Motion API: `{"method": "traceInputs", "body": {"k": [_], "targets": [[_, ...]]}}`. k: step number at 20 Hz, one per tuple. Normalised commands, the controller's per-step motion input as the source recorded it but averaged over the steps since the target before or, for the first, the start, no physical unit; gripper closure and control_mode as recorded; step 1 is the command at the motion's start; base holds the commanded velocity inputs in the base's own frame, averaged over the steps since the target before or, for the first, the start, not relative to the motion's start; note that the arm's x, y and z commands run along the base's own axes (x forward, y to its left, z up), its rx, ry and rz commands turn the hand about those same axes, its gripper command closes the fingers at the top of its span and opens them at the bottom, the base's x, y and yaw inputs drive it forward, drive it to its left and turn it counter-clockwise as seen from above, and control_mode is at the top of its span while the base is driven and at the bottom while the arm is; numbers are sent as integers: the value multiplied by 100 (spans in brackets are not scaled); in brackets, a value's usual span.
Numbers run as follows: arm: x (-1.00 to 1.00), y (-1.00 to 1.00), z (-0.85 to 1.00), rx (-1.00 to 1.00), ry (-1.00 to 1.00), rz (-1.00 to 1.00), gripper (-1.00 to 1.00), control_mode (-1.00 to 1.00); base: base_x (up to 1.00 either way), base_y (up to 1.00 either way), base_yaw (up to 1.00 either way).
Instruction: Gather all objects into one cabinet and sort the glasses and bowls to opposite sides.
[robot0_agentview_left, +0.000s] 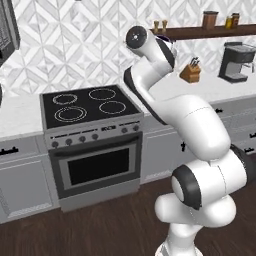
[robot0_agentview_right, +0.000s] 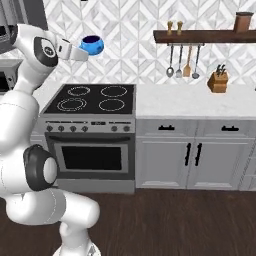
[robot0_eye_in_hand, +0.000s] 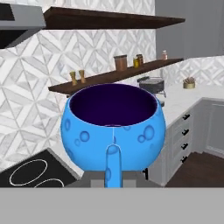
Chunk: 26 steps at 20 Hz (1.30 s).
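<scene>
Nearest my hand camera sits the small round bright blue bowl (robot0_eye_in_hand: 113, 130) with its dark inside, upright, mouth up. My pincer (robot0_eye_in_hand: 113, 168) is clamped on its handle, a fingertip (robot0_eye_in_hand: 112, 164) showing on either side. From the right base view, the bowl (robot0_agentview_right: 92, 44) hangs well above the black glass cooktop (robot0_agentview_right: 95, 98), by the patterned backsplash. I judge it carried high for the wall cabinet, though that lies outside these views.

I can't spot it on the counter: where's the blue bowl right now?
The blue bowl is up in the air in the robot's hand, above the stove at the upper left of the right base view, against the tiled wall.
</scene>
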Motion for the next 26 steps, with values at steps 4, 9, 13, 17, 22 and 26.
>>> {"method": "traceInputs", "body": {"k": [4, 9, 13, 17, 22, 26], "targets": [[0, 0, 0, 0, 0, 0, 100, 100, -21, 73, 12], [0, 0, 0, 0, 0, 0, 100, 100, -94, 2, 3], [0, 0, 0, 0, 0, 0, 100, 100, -86, 33, 7], [0, 0, 0, 0, 0, 0, 100, 100, -16, 92, 8], [0, 0, 0, 0, 0, 0, 100, 100, 0, 100, 14], [0, 0, 0, 0, 0, 0, 100, 100, 0, 100, 19]]}}
